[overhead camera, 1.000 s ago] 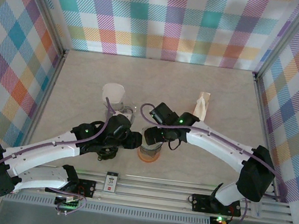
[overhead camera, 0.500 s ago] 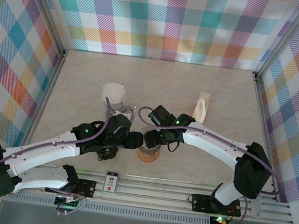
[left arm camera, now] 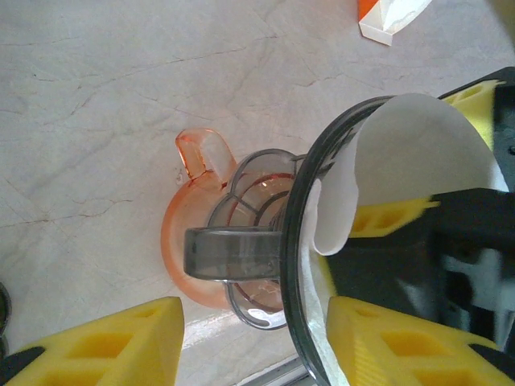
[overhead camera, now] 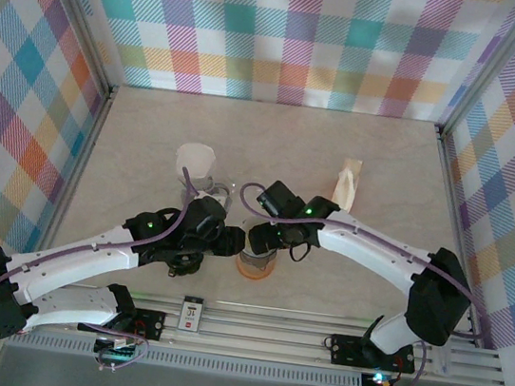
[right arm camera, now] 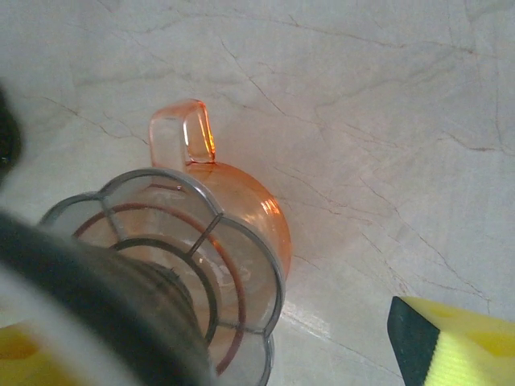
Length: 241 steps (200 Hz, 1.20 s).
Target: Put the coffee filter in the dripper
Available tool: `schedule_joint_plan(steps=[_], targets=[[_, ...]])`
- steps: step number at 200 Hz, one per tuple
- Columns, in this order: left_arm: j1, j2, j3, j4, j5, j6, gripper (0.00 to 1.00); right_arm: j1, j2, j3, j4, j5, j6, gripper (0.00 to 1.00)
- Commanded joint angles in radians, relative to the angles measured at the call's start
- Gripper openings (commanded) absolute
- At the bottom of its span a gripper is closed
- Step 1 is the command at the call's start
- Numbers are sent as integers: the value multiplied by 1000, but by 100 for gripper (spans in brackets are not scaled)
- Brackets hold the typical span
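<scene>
White paper coffee filter (left arm camera: 402, 153) stands in the mouth of the smoky grey clear plastic dripper (left arm camera: 233, 253). It lines the side where the right gripper reaches in, and we see its curved top edge rise past the dark rim.

Around it, the pale marble-patterned table (overhead camera: 151, 130) is walled by bright plaid panels (overhead camera: 289, 34). Two white arms come in from the near edge and meet at the middle: the left arm (overhead camera: 85, 260) from the near left, the right arm (overhead camera: 374, 253) from the near right. Under their tips the dripper sits on a translucent orange cup (left arm camera: 181, 265), its scalloped base over the cup's mouth, at the middle of the table towards the near edge.

The left gripper (left arm camera: 256, 342) has its yellow fingers (left arm camera: 105, 342) spread with nothing pinched between them. One is clear of the cup, and the other is just beside the filter's lower edge at the rim.

The right gripper (right arm camera: 233, 350) has its jaws wide apart. Its yellow pads (left arm camera: 386, 217) lie on either side of the filter; whether they press it we cannot tell. One finger hangs over bare table.

Far right of the cup lies a cream paper packet (overhead camera: 347, 182). Far left of it stands a white cone-shaped object (overhead camera: 195, 159). A small white card (overhead camera: 191, 313) sits on the near rail.
</scene>
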Motion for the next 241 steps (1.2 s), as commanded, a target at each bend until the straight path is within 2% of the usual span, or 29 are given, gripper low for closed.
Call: schedule_joint_plan(steps=[1,121,202,241], targets=[[12,4,10,-15,2,4,50,2,-48,29,-16,-9,15,85],[13,7,4,-9,-1,1,50,1,38,-4,-1,-10,18,85],[13,4,4,-9,-4,0,50,2,-140,51,-35,31,-3,86],[13,5,5,-6,-8,-2,51,0,-246,14,-15,76,2,86]])
